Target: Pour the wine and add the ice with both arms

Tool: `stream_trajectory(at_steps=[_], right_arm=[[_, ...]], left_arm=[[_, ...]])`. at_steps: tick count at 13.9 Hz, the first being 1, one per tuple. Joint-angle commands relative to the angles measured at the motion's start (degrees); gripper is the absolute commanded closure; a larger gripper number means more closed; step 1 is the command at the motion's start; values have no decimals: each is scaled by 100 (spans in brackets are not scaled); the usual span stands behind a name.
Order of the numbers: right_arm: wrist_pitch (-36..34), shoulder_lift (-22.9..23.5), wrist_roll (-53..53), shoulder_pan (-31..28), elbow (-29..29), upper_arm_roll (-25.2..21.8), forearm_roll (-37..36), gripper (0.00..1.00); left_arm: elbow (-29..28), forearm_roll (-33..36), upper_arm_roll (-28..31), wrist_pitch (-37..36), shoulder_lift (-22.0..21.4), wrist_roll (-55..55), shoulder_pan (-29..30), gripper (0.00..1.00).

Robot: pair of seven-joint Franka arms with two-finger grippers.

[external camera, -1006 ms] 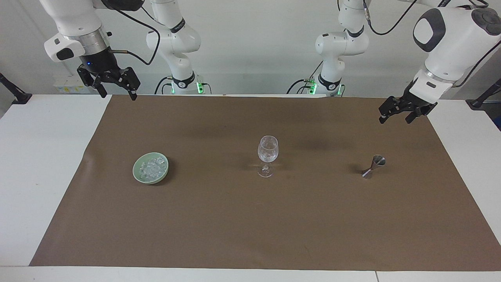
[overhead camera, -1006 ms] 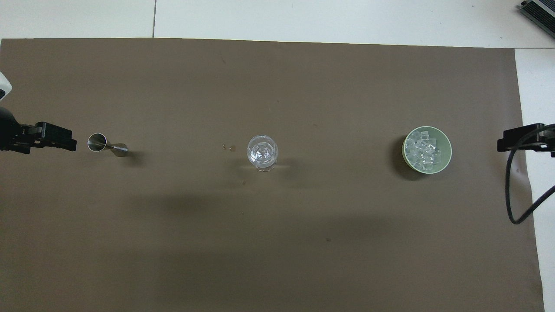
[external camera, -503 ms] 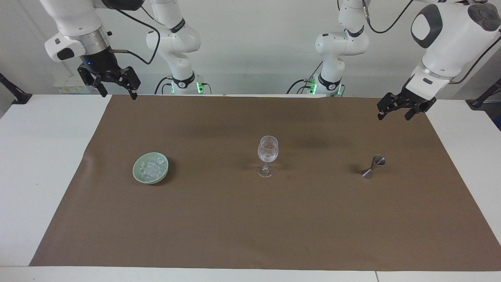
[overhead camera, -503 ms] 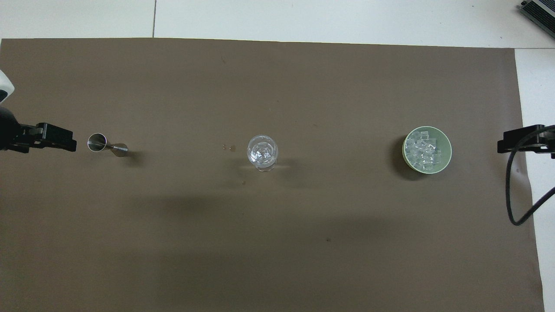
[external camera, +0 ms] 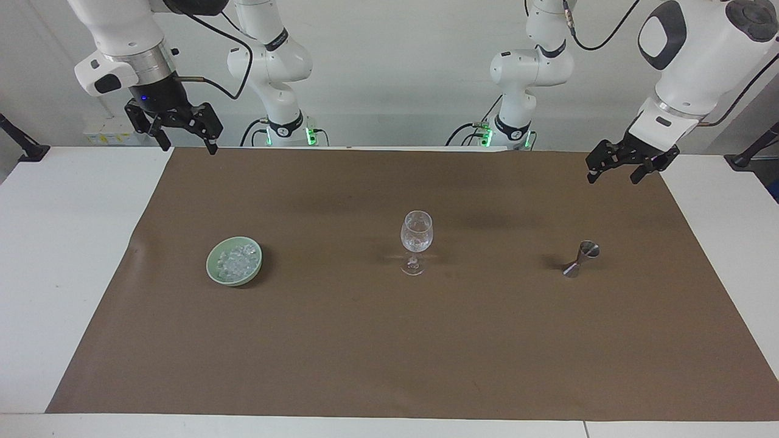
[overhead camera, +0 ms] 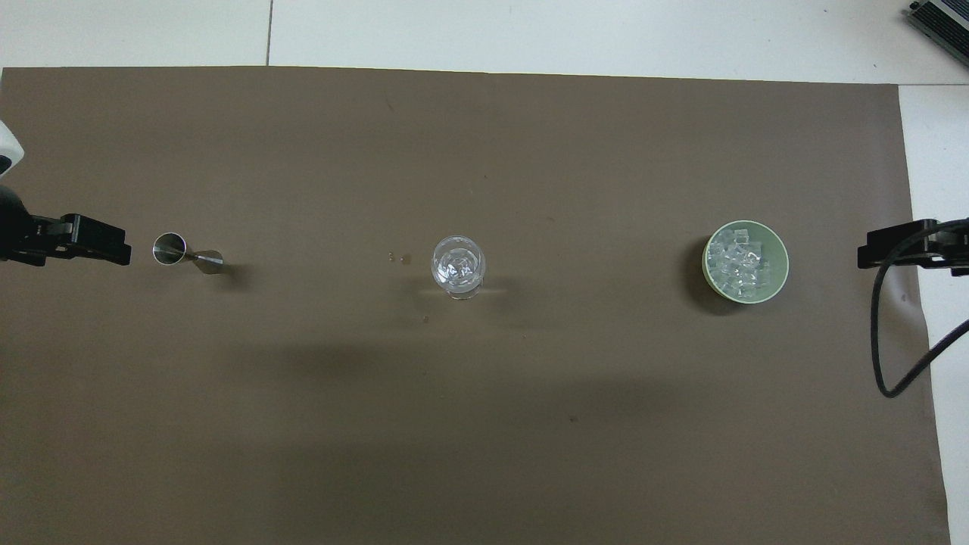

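Centrally, a wine glass (external camera: 416,241) stands upright on the brown mat (external camera: 389,340), with ice inside. More ice (external camera: 237,261) fills the green bowl (external camera: 214,269) toward the right arm's end; a jigger (external camera: 581,258) stands toward the left arm's. Both grippers hang raised, spread and empty: left gripper (external camera: 614,176) over the mat's edge, right gripper (external camera: 187,147) likewise.

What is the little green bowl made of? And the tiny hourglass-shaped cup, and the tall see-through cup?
Green bowl: probably glazed ceramic, smooth pale green and solid, though it could be plastic.
Hourglass-shaped cup: looks like polished metal, silvery grey with bright glints.
Tall cup: looks like clear glass; the brown mat shows through it, with shiny highlights.
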Motion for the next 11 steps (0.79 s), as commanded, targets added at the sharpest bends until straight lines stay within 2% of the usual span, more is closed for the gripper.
stream_trajectory(at_steps=[1, 11], right_arm=[[20, -139, -18, -16, -158, -7, 95, 0], [56, -139, -26, -78, -158, -51, 95, 0]], left_arm=[[184, 122, 122, -163, 100, 0, -149, 0], [175, 122, 95, -154, 91, -17, -140, 0]])
